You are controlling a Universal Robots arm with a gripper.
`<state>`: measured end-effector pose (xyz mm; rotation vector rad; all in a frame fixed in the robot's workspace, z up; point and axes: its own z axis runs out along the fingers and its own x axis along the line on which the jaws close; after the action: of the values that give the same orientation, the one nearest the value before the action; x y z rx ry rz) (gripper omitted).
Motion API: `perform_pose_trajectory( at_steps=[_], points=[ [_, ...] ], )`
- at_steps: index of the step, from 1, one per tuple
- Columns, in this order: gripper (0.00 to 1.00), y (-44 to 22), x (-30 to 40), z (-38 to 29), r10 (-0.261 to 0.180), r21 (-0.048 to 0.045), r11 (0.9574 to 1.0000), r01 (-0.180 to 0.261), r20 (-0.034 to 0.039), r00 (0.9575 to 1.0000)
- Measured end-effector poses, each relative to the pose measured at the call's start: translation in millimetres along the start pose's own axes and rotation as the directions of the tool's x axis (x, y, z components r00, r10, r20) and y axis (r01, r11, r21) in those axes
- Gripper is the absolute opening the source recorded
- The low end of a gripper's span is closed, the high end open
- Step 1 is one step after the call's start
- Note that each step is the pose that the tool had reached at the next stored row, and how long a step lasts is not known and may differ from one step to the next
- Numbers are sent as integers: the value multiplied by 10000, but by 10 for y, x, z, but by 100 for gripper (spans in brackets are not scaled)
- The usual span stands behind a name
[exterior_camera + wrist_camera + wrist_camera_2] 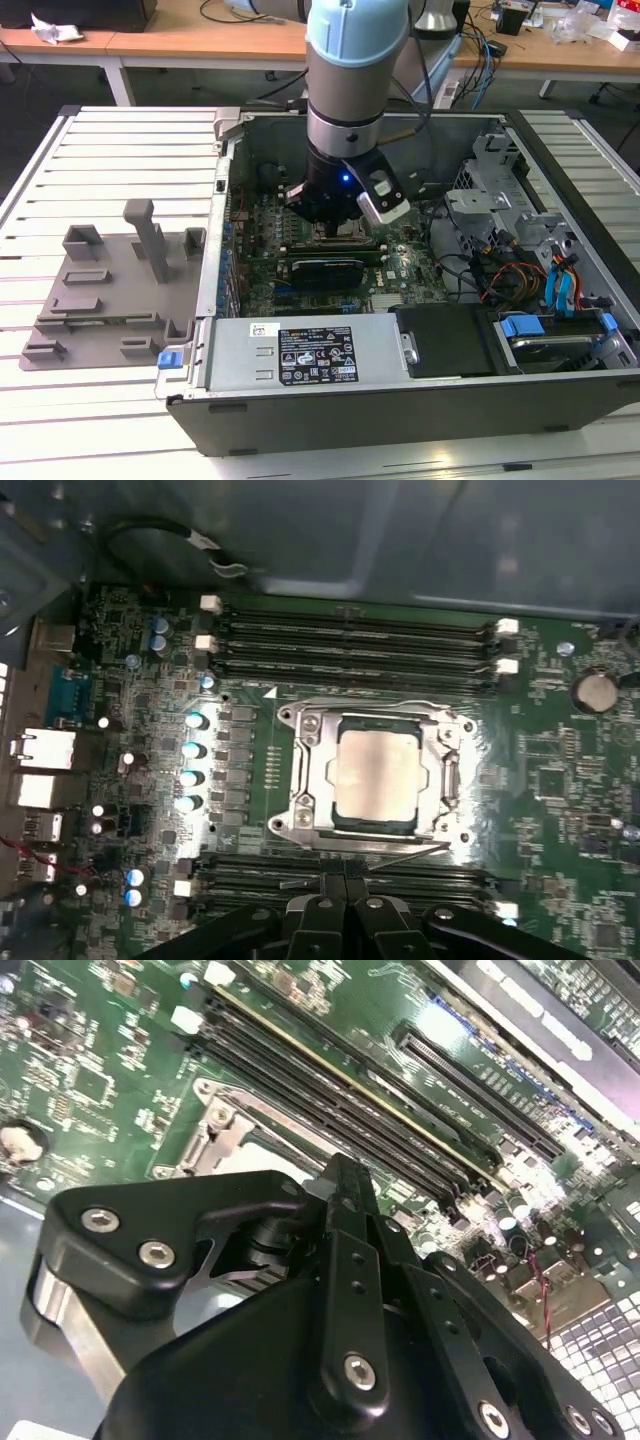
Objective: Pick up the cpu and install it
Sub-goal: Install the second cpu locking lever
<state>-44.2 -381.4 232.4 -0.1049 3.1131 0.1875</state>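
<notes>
The cpu [375, 775], a flat square chip with a silvery top, lies inside the metal-framed socket [300, 780] on the green motherboard [400, 265]. It sits level within the frame. My gripper [346, 885] hangs just above the board beside the socket's edge, over the memory slots [350, 865]. Its black fingers [345, 1175] stand pressed together with nothing between them. In the exterior view the gripper [335, 228] reaches down into the open computer case [300, 400], right above the socket area.
A grey plastic fixture tray [100, 290] lies on the slatted table at the exterior view's left. Inside the case are a silver-grey power supply [310, 350], drive cages [500, 190] and cable bundles [510, 275]. A graphics card [325, 270] sits near the gripper.
</notes>
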Motion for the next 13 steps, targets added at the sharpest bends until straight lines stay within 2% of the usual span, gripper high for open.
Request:
perform_pose_trajectory(
  at_steps=[2, 4, 9, 13],
  points=[
    [11, -4, 29, 50, 0, -1, 10000, 0, 0, 10000],
    [11, -7, 90, 111, 0, -7, 10000, 0, 0, 10000],
    [11, -8, 193, 165, -4, -43, 10000, 4, 2, 10000],
    [11, -6, 266, 201, -20, -111, 9999, 20, 5, 10000]
  ],
)
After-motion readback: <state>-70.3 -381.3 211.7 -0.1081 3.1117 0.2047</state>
